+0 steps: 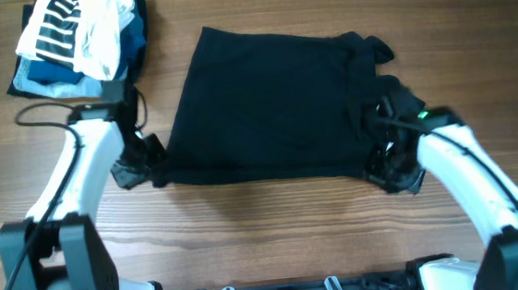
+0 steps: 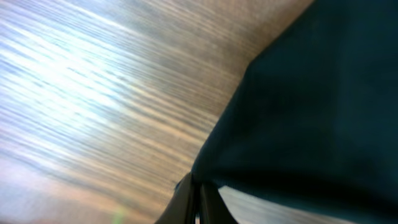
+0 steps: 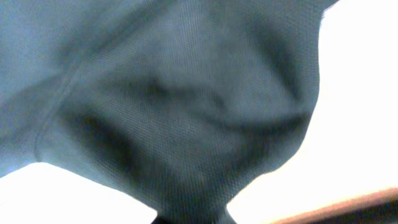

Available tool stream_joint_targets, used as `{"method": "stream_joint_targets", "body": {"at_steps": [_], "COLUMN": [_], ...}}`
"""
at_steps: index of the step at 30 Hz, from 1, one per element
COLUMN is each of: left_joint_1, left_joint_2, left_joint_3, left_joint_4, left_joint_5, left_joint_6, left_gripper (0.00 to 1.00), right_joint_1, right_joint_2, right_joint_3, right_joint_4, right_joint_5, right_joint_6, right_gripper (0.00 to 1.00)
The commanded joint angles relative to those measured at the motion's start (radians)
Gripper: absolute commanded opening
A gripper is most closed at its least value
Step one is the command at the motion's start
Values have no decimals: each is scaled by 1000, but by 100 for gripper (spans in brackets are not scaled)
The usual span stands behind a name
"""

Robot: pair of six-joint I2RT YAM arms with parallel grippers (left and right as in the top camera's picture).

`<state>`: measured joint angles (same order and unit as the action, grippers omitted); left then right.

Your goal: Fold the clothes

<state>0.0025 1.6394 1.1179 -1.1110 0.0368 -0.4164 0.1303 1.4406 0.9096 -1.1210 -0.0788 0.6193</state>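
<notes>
The clothes [image 1: 265, 103], a large black garment, lie spread across the middle of the wooden table [image 1: 265, 219], with bunched sleeve folds at the right edge. My left gripper [image 1: 147, 165] sits at the garment's near left corner. In the left wrist view, my left gripper [image 2: 198, 190] is shut and pinches the edge of the clothes [image 2: 311, 106], lifted slightly off the wood. My right gripper [image 1: 387, 165] is at the near right corner. The right wrist view is filled by the clothes [image 3: 186, 106], gathered down into my right gripper [image 3: 189, 219], whose fingers are almost hidden.
A stack of striped black-and-white, white and blue garments [image 1: 79, 39] lies at the far left corner. A black cable [image 1: 48, 111] loops beside the left arm. Bare wood [image 2: 93, 93] stretches left of the black garment.
</notes>
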Motion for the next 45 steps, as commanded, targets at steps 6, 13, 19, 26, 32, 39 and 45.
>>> {"method": "stream_joint_targets", "body": {"at_steps": [6, 13, 19, 26, 32, 39, 45], "left_joint_1": [39, 39, 39, 39, 39, 39, 39], "left_joint_2": [-141, -239, -283, -339, -416, -451, -336], "left_joint_3": [156, 226, 481, 616, 713, 763, 763], "left_joint_4": [-273, -133, -13, 121, 270, 428, 382], "left_joint_5": [-23, -15, -16, -16, -32, -57, 45], "left_joint_6": [20, 35, 72, 78, 99, 98, 95], "left_gripper": [4, 4, 4, 4, 4, 4, 4], "right_joint_1": [-129, -204, -282, -358, -478, -524, -524], "right_joint_2": [-119, -197, -195, -195, -195, -177, -55], "right_joint_3": [256, 445, 615, 763, 990, 1150, 1150], "right_joint_4": [-295, -244, -208, -218, -227, -179, -197], "right_joint_5": [-122, -65, -38, -26, -26, -51, -115], "right_joint_6": [-255, -315, -388, -438, -488, -546, -569], "right_gripper": [4, 4, 4, 4, 4, 4, 4]}}
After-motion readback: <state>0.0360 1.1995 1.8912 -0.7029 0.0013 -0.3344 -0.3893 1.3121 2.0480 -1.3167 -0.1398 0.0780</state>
